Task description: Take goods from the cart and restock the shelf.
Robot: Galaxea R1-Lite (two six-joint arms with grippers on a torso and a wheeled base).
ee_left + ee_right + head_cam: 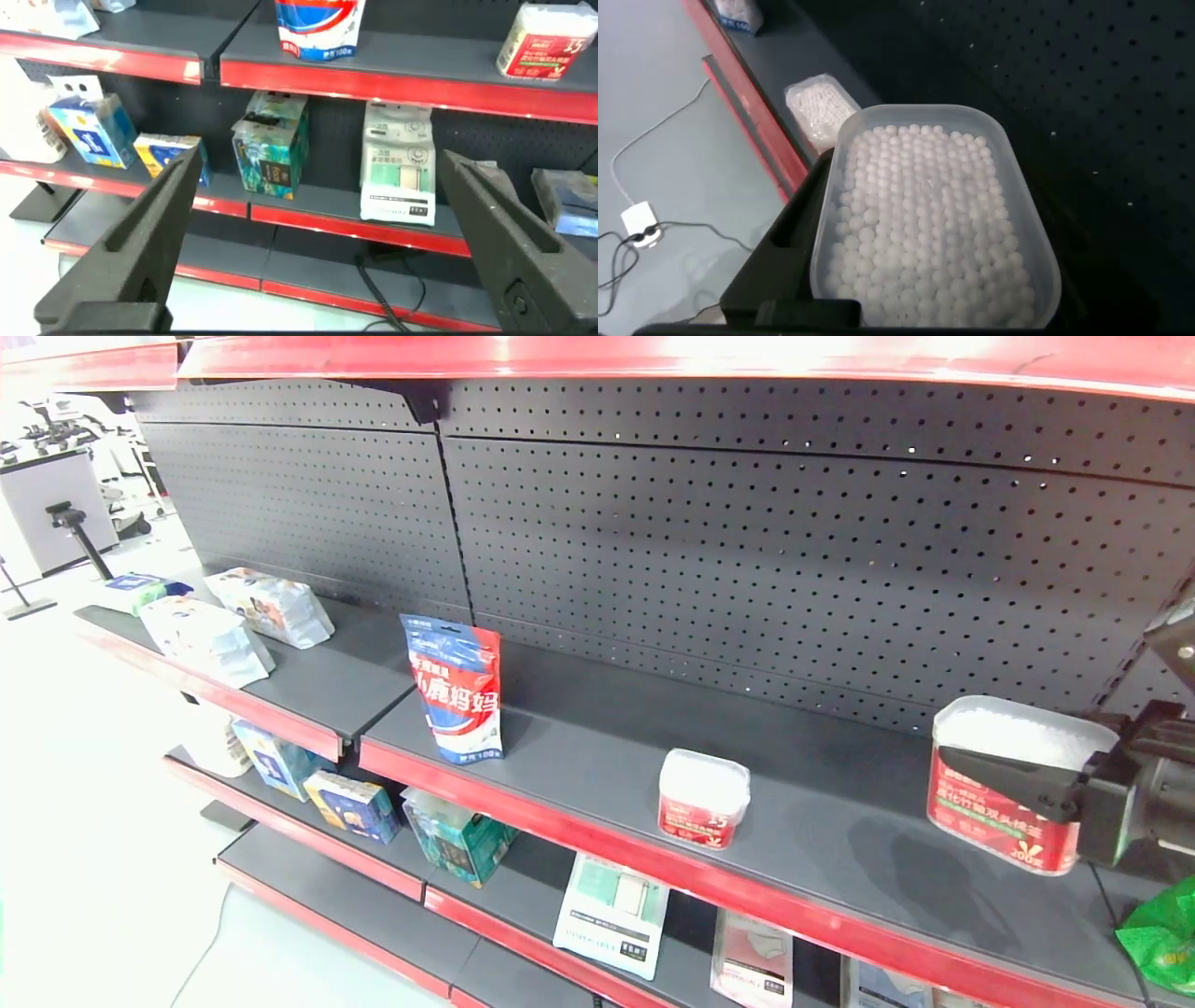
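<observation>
Head view: right hand (1013,775) at the right end of the dark grey shelf board with red front lip (579,747). It is clamped on a clear plastic tub with a red label, packed with white cotton buds (990,831). One black finger (1018,782) lies across the tub's near face, over the upper part of the label. The tub is upright, over the shelf board and close to the black pegboard back panel (747,541). Cannot tell if its base touches the board.

Right wrist view: same tub (934,215) seen from above, white tips up, a finger (785,261) tight along one side.

A smaller clear tub with a red label (703,798) stands on the same board, well apart from the held one, toward the robot's left. Farther left stands a blue, red and white stand-up pouch (455,686).

Left wrist view: left hand (318,243) has its fingers (140,243) spread wide with nothing between them, facing the lower shelves with boxed goods (271,145).
</observation>
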